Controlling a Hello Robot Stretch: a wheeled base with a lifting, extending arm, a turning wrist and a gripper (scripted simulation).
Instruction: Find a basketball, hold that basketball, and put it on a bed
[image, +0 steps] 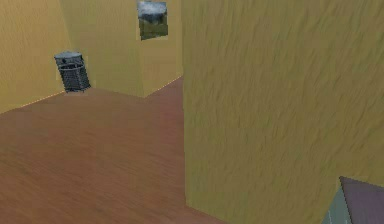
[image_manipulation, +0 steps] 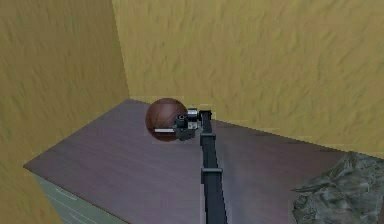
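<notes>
I am at step 2 of 3: the basketball is found, and getting hold of it is the work in hand. It sits on the dark top of a cabinet, close to the corner of the yellow walls. My arm reaches across that top and my gripper is at the ball. I cannot tell whether it touches, how my fingers stand, or whether I hold anything. Next, I judge, comes a sure hold, a lift clear of the top, then a search for a bed. The mottled cloth nearby may be bedding.
</notes>
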